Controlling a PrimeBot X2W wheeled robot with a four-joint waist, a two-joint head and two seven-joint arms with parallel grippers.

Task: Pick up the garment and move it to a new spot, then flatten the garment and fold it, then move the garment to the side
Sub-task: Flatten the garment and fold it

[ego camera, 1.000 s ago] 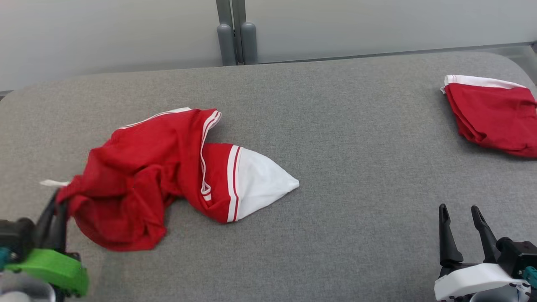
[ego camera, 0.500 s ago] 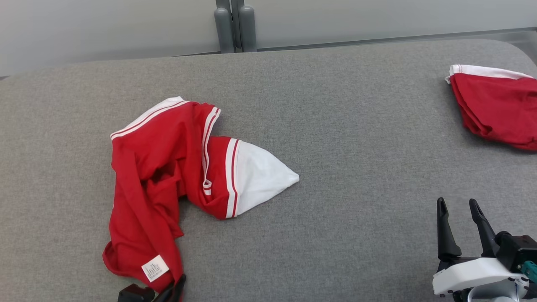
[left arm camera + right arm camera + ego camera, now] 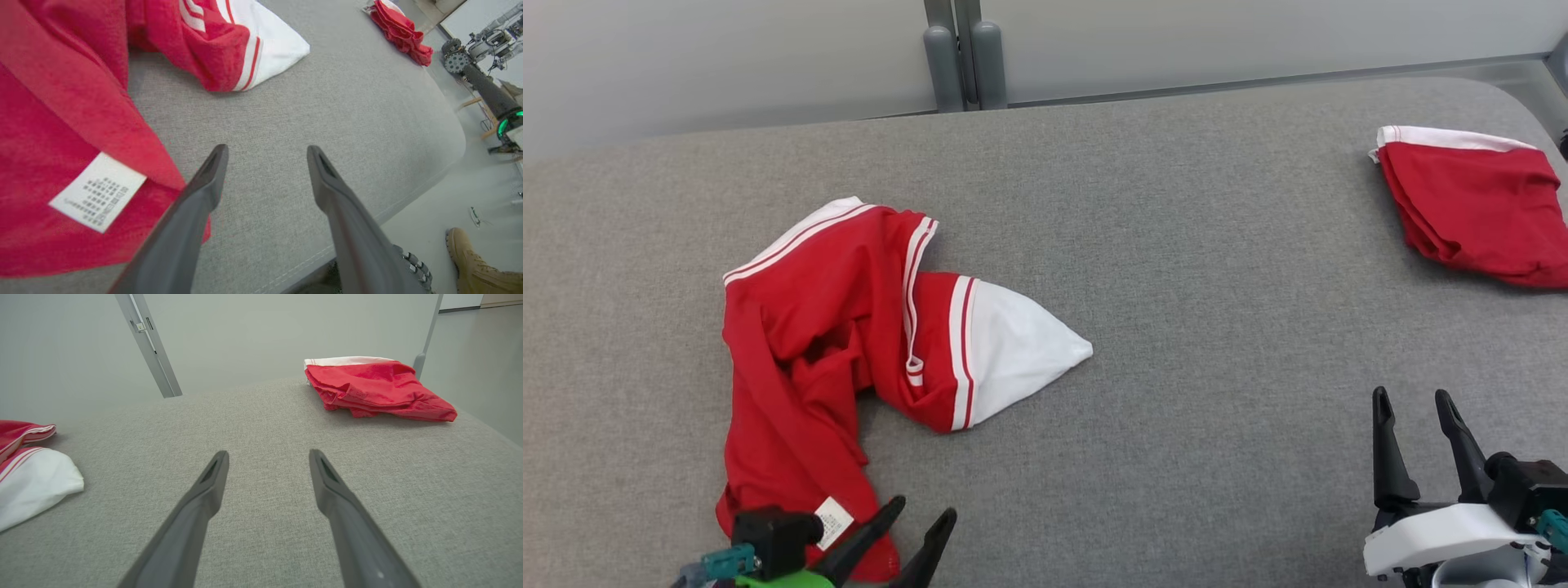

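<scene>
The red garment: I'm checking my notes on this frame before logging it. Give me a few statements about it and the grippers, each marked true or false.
1. The left gripper is clamped on the red garment. False: its jaws stand open with nothing between them.
2. The garment's white label faces up. True.
3. The right gripper is open over the bare grey surface. True.
4. A second red garment lies at the robot's far left. False: it lies at the far right.
</scene>
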